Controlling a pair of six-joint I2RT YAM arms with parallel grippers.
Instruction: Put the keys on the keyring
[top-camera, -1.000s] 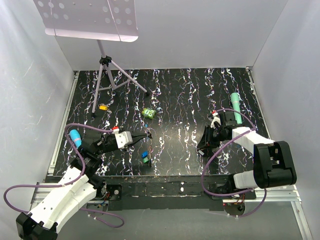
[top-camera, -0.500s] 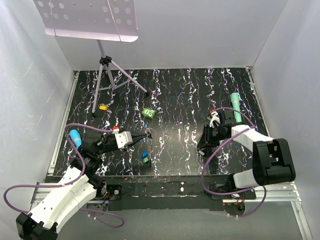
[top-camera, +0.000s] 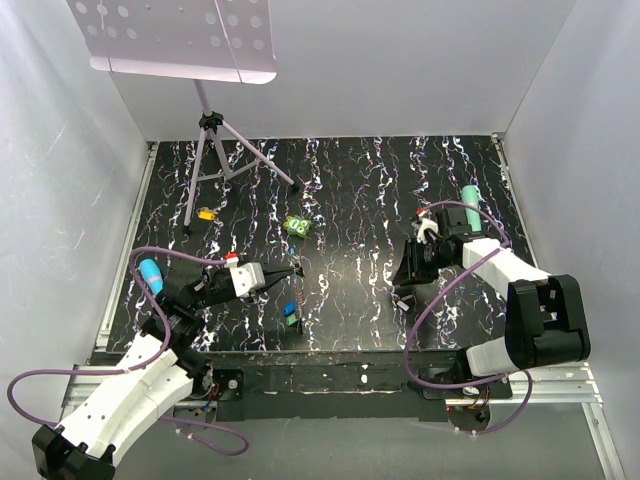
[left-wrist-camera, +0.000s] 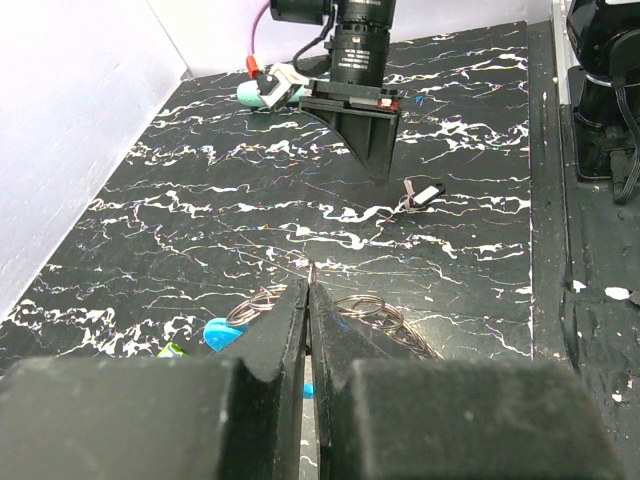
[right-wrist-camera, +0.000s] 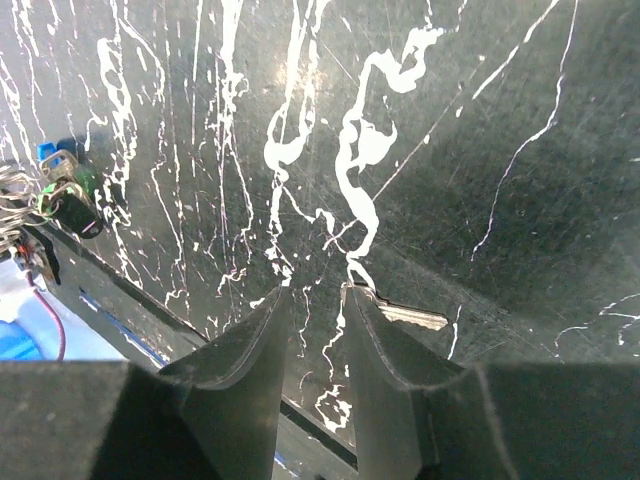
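My left gripper (top-camera: 295, 271) is shut on a thin metal ring of the keyring (left-wrist-camera: 372, 310). The ring's wire sticks out past the fingertips (left-wrist-camera: 309, 290), and the blue clip (left-wrist-camera: 218, 335) lies just under them. Tiny blue and green keys (top-camera: 291, 312) hang from the keyring below the left gripper; they also show far left in the right wrist view (right-wrist-camera: 62, 170). My right gripper (top-camera: 403, 287) is open with a narrow gap (right-wrist-camera: 315, 295), low over the table. A silver key (right-wrist-camera: 408, 316) lies flat beside its right finger, outside the gap; it also shows in the left wrist view (left-wrist-camera: 424, 193).
A bright green lumpy object (top-camera: 296, 226) sits mid-table. A small orange-yellow piece (top-camera: 206, 213) lies by a tripod stand (top-camera: 212, 165) at the back left. A teal marker (top-camera: 470, 212) lies at the far right. White walls enclose the black marbled table (top-camera: 350, 190).
My right gripper has shifted slightly away from the near edge, staying low by the silver key. My left arm has not moved.
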